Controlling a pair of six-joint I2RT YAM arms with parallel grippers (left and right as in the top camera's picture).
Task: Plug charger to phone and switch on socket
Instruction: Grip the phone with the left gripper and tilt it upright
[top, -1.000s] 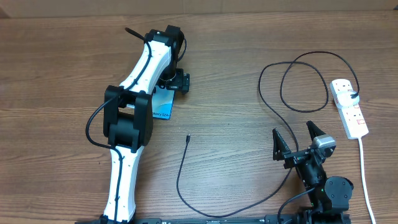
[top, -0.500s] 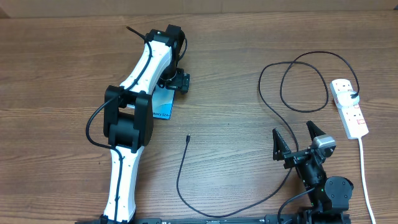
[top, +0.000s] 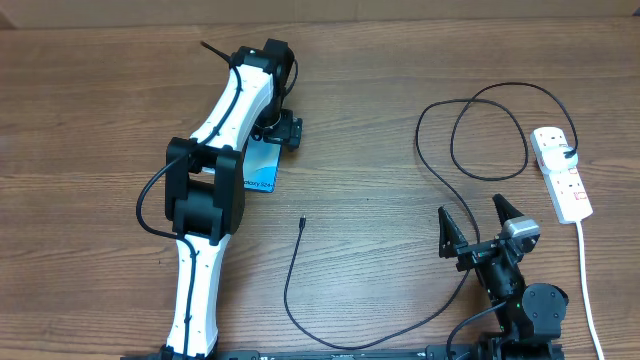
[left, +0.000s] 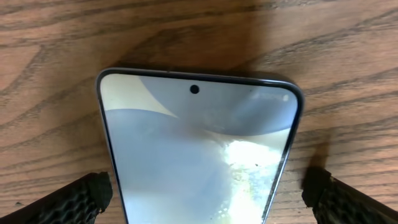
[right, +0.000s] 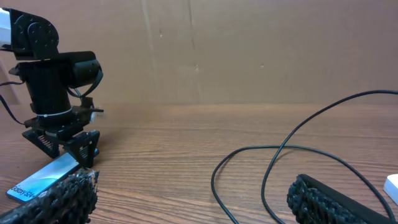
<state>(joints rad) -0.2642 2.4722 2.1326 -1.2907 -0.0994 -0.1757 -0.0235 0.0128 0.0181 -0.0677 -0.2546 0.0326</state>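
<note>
On table (top: 400, 60), phone (top: 262, 172) lies flat, screen up, mostly hidden under left arm from overhead. Small print at its free end looks like "Galaxy S24", blurry. Left pincer (left: 208, 196) released, one finger on either side of phone. Right pincer (top: 475, 222) released, empty, near cable loops. Charger (top: 286, 290) connector tip (top: 301, 221) lies loose, apart from phone. Plug (top: 568, 153) sits in white socket (top: 565, 185). Red switch position unreadable.

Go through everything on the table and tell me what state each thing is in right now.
Phone: flat, screen up, charger not connected.
Power strip: switch position too small to tell.
Charger cable: plug in power strip, connector tip loose on table.
Left gripper: open, straddling phone.
Right gripper: open, empty.
</note>
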